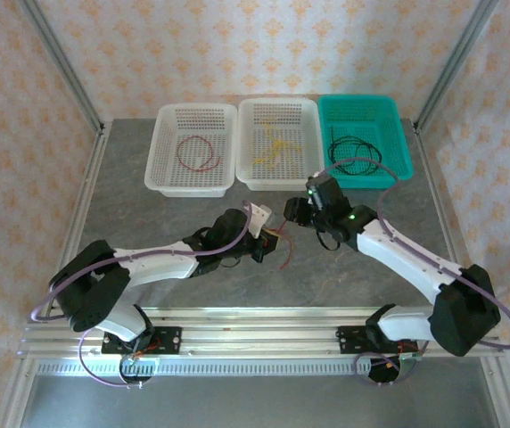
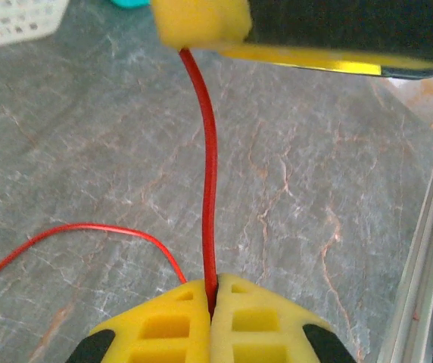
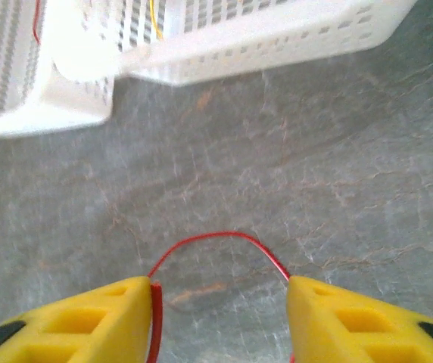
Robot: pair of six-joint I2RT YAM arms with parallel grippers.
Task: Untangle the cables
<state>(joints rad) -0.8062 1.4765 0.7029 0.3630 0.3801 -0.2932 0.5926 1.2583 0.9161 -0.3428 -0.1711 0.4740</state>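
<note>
A red cable (image 2: 210, 174) runs straight up from my left gripper (image 2: 213, 291), which is shut on it, toward a yellow finger of the right gripper at the top of the left wrist view. Part of the same cable curves away over the table at the left. In the top view the left gripper (image 1: 262, 242) and right gripper (image 1: 292, 214) sit close together mid-table, the red cable (image 1: 283, 252) dangling below them. My right gripper (image 3: 215, 310) stands open; the red cable's end (image 3: 155, 321) rests against its left finger, and a thin loop (image 3: 216, 237) arcs between the fingers.
Three baskets line the back of the table. The left white basket (image 1: 161, 174) holds a red cable (image 1: 197, 153), the middle white basket (image 1: 246, 174) a yellow cable (image 1: 273, 147), and the teal basket (image 1: 398, 134) a black cable (image 1: 355, 152). A metal rail (image 1: 264, 334) borders the near edge.
</note>
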